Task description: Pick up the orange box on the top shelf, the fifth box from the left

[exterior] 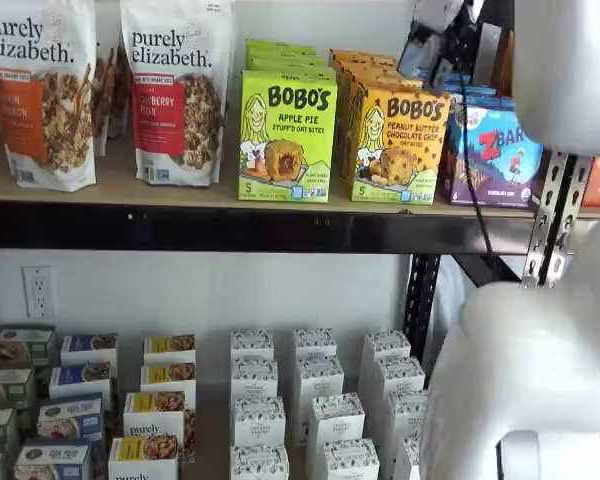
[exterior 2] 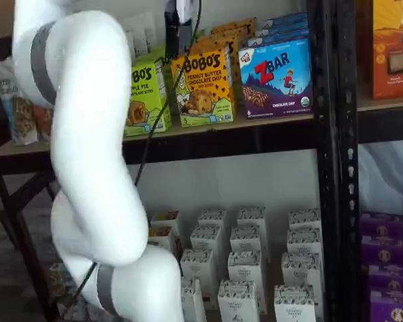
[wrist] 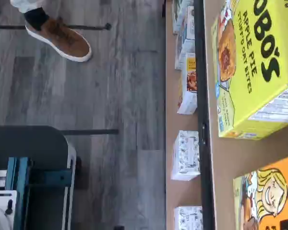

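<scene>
Orange box (exterior: 398, 146) upright on top shelf (exterior: 110, 188), green Bobo's box (exterior: 286, 137) at its 9 o'clock; light, stiff carton, crushable, take by side walls; gripper (exterior 2: 178, 23) above, fingers apart

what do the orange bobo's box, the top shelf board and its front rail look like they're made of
Orange Bobo's box: printed paperboard, it seems, slightly glossy; crisp folded edges, full-colour print.
Top shelf board: tan, matte, wood or fibreboard by its look; no grain visible.
Front rail: black painted metal, probably; thin, straight, smooth sheen.

A shop-like mock-up: stocked shelves (exterior: 230, 225) of boxed snacks (exterior: 285, 135).
</scene>
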{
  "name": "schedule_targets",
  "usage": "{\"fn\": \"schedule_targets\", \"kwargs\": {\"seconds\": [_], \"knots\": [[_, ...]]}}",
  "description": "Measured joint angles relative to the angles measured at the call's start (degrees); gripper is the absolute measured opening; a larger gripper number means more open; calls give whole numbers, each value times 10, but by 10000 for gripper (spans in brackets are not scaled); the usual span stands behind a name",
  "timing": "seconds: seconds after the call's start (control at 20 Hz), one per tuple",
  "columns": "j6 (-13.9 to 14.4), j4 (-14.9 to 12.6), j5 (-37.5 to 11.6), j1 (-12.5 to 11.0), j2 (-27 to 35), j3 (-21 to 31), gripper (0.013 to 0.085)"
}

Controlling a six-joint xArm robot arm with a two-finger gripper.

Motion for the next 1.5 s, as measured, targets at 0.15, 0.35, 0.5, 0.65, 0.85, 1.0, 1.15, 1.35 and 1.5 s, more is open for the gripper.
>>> {"fn": "schedule_targets", "kwargs": {"seconds": [0.15,0.35,0.5,0.65,0.85,1.0,1.15,1.35,1.5], "knots": [[7,-1,-49,11,-31,37,850],[17,-1,-55,20,-39,42,850],[21,-7,-71,27,-49,53,850],[21,-16,-77,30,-51,55,850],[13,-25,-85,25,-51,53,850],[6,-22,-83,14,-41,37,850],[1,-25,-84,10,-29,18,850],[0,-39,-80,14,-5,-8,850],[3,-49,-84,22,10,-15,850]]}}
